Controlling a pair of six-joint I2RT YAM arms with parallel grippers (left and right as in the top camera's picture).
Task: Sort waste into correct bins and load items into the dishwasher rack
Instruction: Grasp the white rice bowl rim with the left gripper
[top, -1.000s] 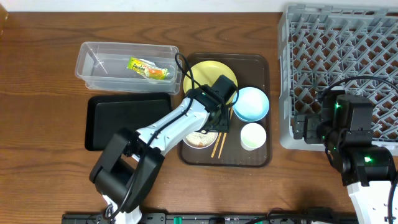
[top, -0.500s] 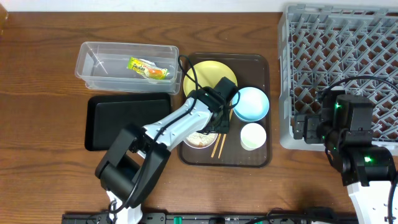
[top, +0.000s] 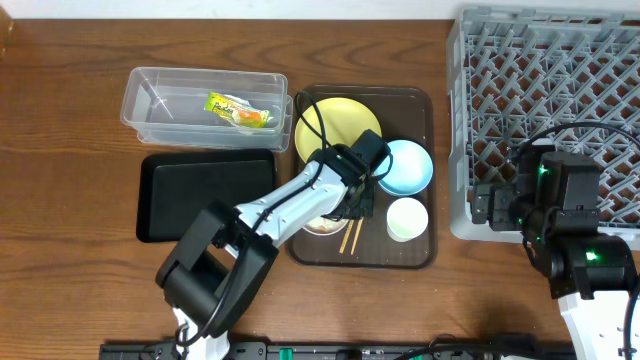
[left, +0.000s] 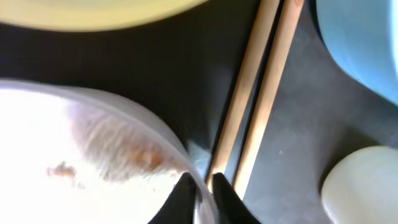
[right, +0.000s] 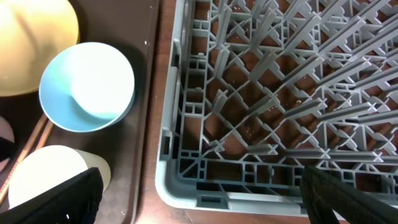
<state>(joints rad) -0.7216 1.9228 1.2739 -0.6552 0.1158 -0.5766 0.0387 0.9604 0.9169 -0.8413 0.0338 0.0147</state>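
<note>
White bowl (left: 81, 124): it sits on the brown serving tray (left: 311, 124), just beside the chopsticks (left: 261, 93), with the yellow plate (left: 93, 12) above it in the left wrist view. There are food scraps (left: 62, 169) inside, mostly washed out by glare.

Handling, our judgement: the bowl is rigid, glossy and likely slippery, and light even with its load. It would chip if dropped. The thin rim is the only practical hold, so a pinch there will let the bowl swing. We keep it level until it is over a bin so the scraps do not spill.

Left gripper (left: 204, 190): one fingertip is inside the rim and one outside, with the wall filling the narrow gap. We read this as clamped on the rim.

Right gripper (right: 199, 205): jaws spread wide, holding nothing, parked at the near edge of the dishwasher rack (right: 280, 93).

Change against one second ago: the left wrist has moved down a little and now covers more of the white bowl. The snack wrapper (top: 240, 110) remains in the clear tub (top: 150, 100), and the right arm is unchanged.
</note>
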